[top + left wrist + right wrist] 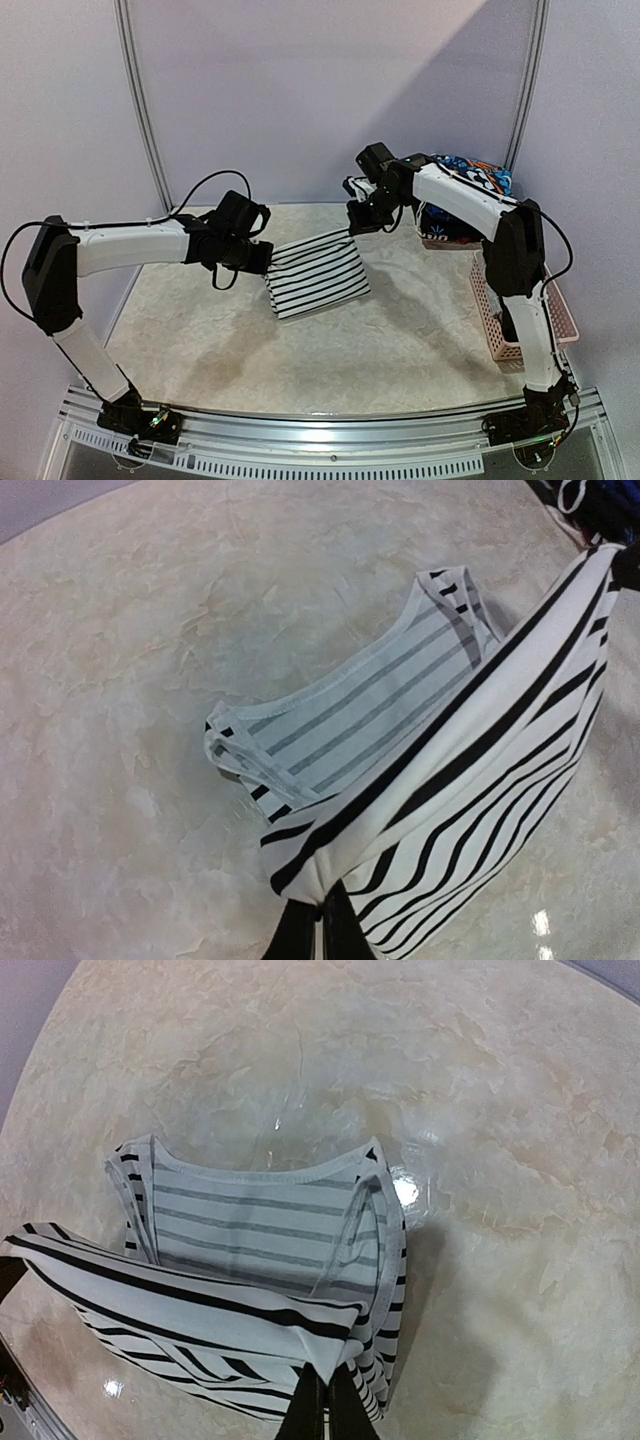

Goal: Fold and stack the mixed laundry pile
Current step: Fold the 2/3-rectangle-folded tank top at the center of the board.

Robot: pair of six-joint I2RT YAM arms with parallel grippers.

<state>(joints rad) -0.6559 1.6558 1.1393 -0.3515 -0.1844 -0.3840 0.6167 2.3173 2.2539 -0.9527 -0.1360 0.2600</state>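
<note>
The black-and-white striped garment (318, 272) hangs stretched between both grippers above the middle of the table. My left gripper (268, 258) is shut on its left corner, and the black fingertips (300, 935) pinch a fold of the striped cloth (440, 770). My right gripper (352, 228) is shut on the opposite corner, higher and farther back. In the right wrist view the striped cloth (250, 1250) droops below the gripper (325, 1395), its neck opening facing up near the tabletop. The rest of the laundry pile (470, 175), blue-patterned and dark cloth, sits heaped at the back right corner of the table.
A pink lattice basket (560, 320) stands along the right edge of the marbled table (400, 350), behind my right arm. Grey walls close in the back and sides. A metal rail runs along the near edge.
</note>
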